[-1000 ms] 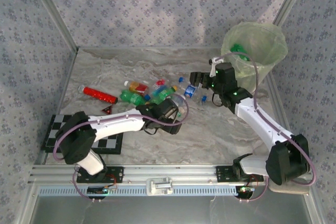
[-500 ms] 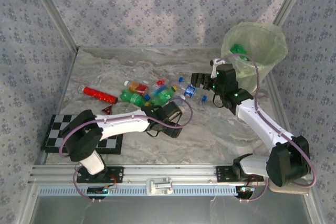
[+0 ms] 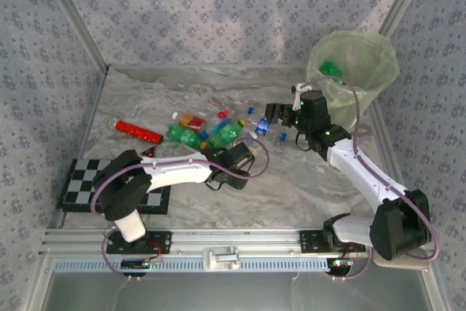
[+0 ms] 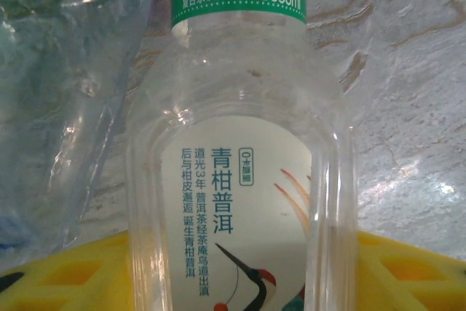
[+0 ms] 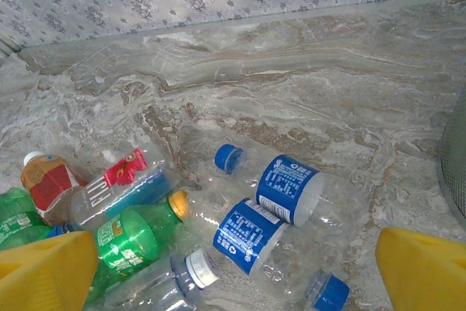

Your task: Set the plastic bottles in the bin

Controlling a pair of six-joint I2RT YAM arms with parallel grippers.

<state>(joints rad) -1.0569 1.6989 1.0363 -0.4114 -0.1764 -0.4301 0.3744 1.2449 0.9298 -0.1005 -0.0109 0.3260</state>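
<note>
My left end effector (image 4: pixel 240 274) on one bottle, right one (image 5: pixel 233 267) over the heap.
Left: pads against both sides of a clear green-labelled bottle (image 4: pixel 240 180), pinching it low over the counter (image 3: pixel 291 180) (label text faces my wrist camera). Right end effector: fingers spread wide, hanging above two blue-labelled bottles (image 5: pixel 287 189) lying side by side, green and red ones just beside them. The bin (image 3: pixel 368 85) stands at the far right corner, a green bottle inside.
</note>
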